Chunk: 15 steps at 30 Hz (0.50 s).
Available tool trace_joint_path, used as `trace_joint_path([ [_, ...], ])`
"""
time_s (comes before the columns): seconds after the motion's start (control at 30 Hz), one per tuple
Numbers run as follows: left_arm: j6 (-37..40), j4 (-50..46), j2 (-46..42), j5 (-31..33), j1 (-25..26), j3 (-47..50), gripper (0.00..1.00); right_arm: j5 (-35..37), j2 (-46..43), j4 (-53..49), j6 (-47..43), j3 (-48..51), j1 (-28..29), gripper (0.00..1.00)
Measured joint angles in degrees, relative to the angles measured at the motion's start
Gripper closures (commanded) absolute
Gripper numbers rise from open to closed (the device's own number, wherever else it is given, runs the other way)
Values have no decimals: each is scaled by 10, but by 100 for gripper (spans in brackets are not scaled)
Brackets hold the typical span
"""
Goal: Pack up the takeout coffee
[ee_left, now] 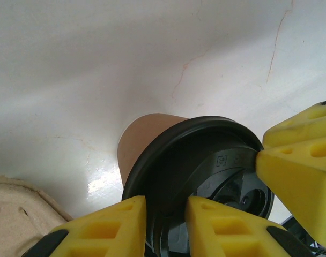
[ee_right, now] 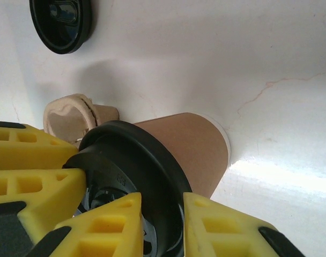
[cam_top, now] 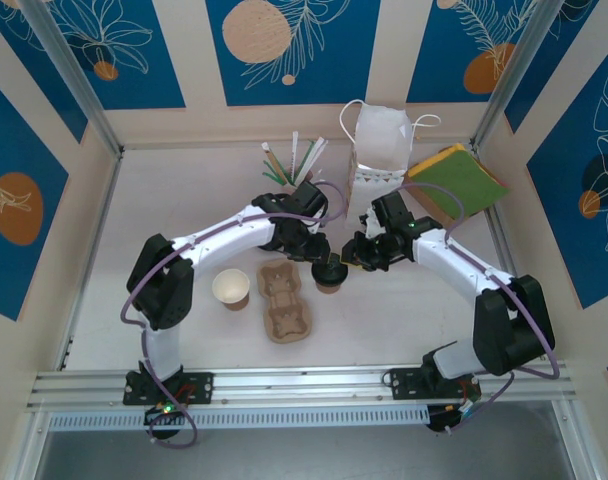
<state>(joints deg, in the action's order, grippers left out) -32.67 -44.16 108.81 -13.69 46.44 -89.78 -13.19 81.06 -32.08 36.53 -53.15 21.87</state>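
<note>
The takeout coffee (cam_top: 329, 281), a brown paper cup with a black lid, stands on the white table just right of the pulp tray (cam_top: 284, 300). Both grippers meet over its lid. My left gripper (cam_top: 319, 262) comes from the left and my right gripper (cam_top: 346, 262) from the right. In the left wrist view the left gripper (ee_left: 163, 206) is shut across the lid's rim above the cup wall (ee_left: 147, 134). In the right wrist view the right gripper (ee_right: 162, 201) pinches the opposite side of the rim, beside the cup wall (ee_right: 190, 139).
A lidless cup (cam_top: 231, 288) stands left of the tray. A loose black lid (ee_right: 61, 24) lies on the table beyond the tray's edge (ee_right: 72, 115). A white paper bag (cam_top: 379, 145), a holder of sticks (cam_top: 289, 160) and a green-and-yellow pad (cam_top: 454, 180) stand at the back.
</note>
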Motion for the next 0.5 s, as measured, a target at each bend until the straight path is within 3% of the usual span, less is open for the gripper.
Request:
trace_joint_path([
  [0.5, -11, 41, -22, 2, 1, 38, 77, -3, -10, 19, 0, 15, -2, 77],
])
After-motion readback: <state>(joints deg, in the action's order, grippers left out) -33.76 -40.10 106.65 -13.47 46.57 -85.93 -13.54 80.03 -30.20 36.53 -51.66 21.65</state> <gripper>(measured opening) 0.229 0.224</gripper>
